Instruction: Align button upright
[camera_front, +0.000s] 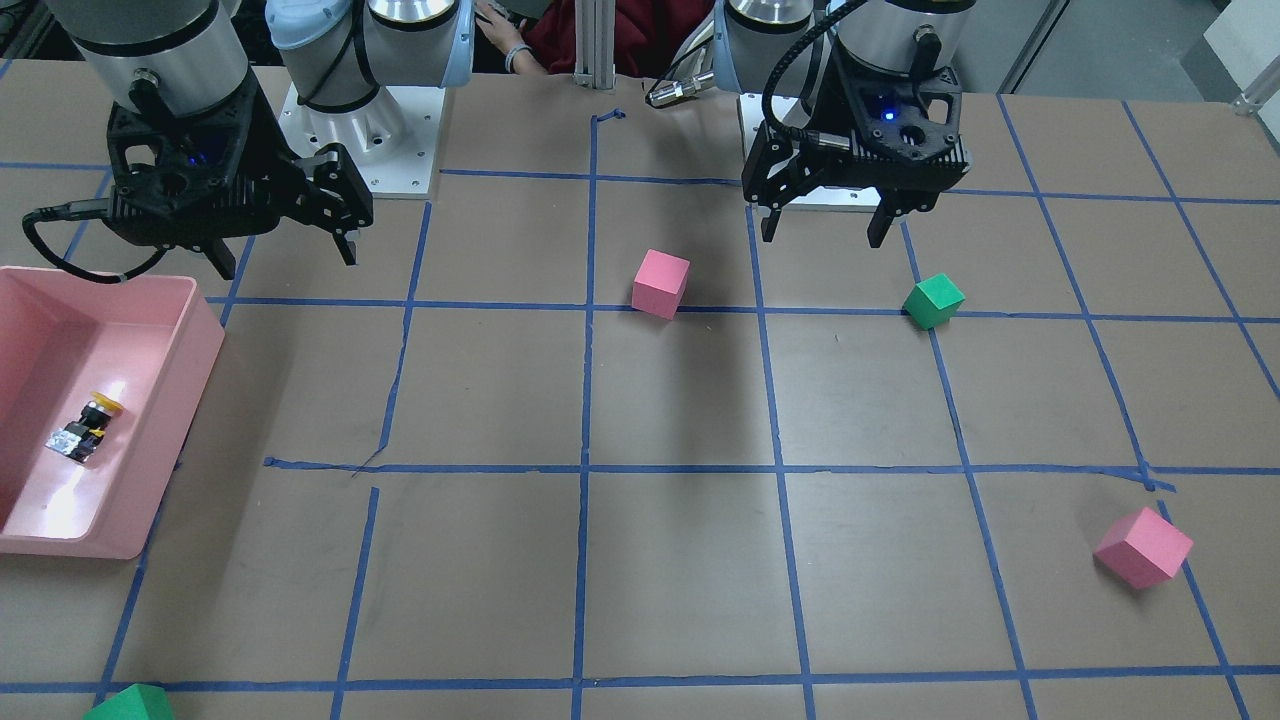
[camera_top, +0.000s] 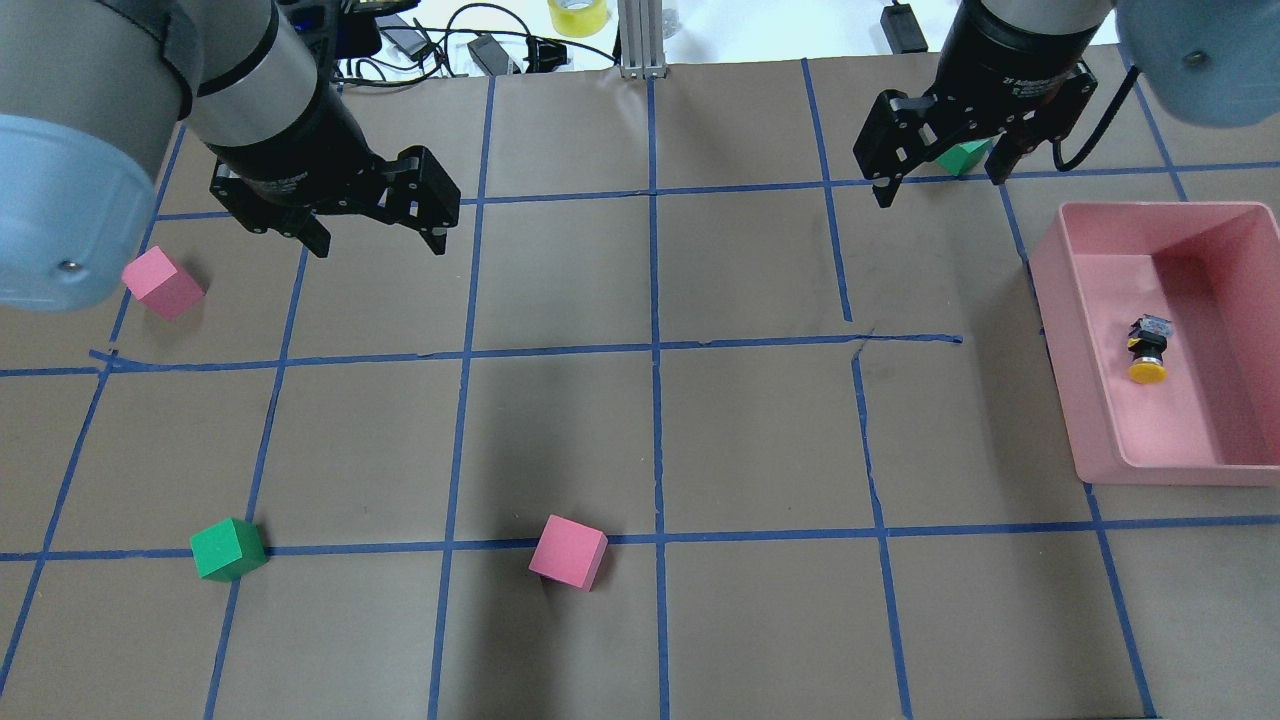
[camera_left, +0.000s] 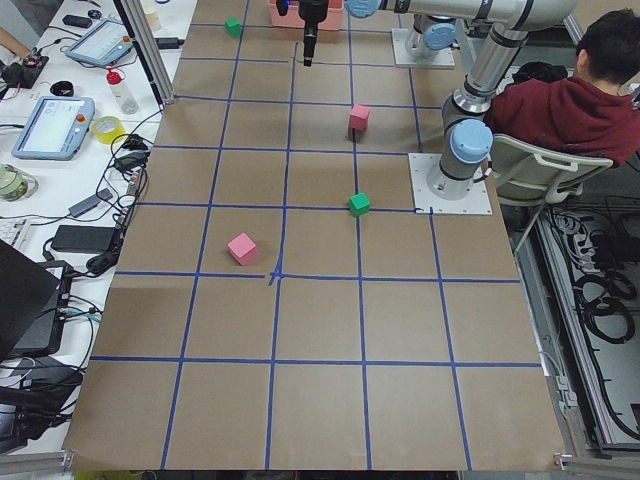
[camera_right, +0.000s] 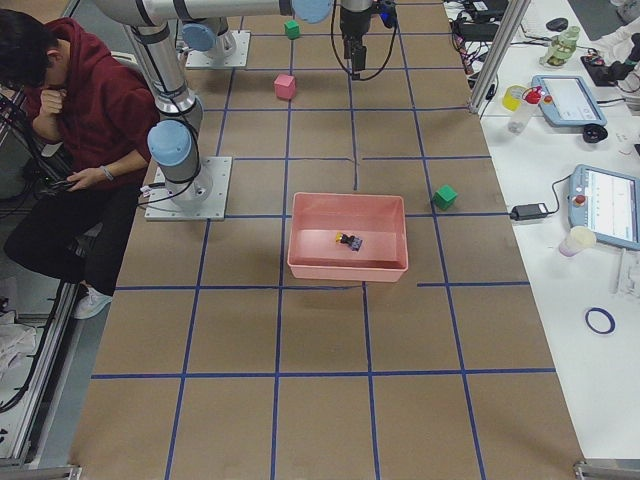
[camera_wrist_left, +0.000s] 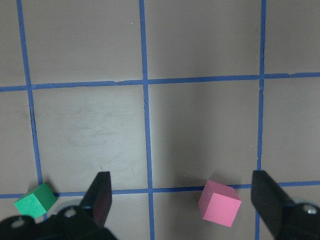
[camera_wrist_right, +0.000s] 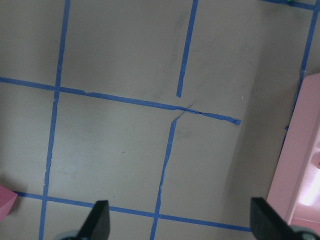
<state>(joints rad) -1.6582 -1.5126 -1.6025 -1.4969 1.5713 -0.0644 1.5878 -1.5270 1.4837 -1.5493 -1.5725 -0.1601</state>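
Button (camera_top: 1147, 350) lies toppled inside walled pink bin (camera_top: 1075, 380); left gripper (camera_top: 378, 240) and right gripper (camera_top: 940, 190) gape empty.

Table (camera_top: 560, 440): brown paper covering, matt, faintly scuffed. Blue tape lines (camera_top: 655, 440): matt, torn in places. Bin (camera_top: 1100, 225): pink plastic, smooth, glossy with glare inside. Button (camera_top: 1148, 350): shiny yellow cap, black body, silvery metallic base. Pink cube (camera_top: 568, 551), green cube (camera_top: 228, 549): matt, foam-like. Left gripper (camera_top: 378, 247), right gripper (camera_top: 941, 188): black, matt.

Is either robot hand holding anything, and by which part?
Nothing. The left gripper and right gripper both have open, empty jaws; the button lies on its side in the pink bin.
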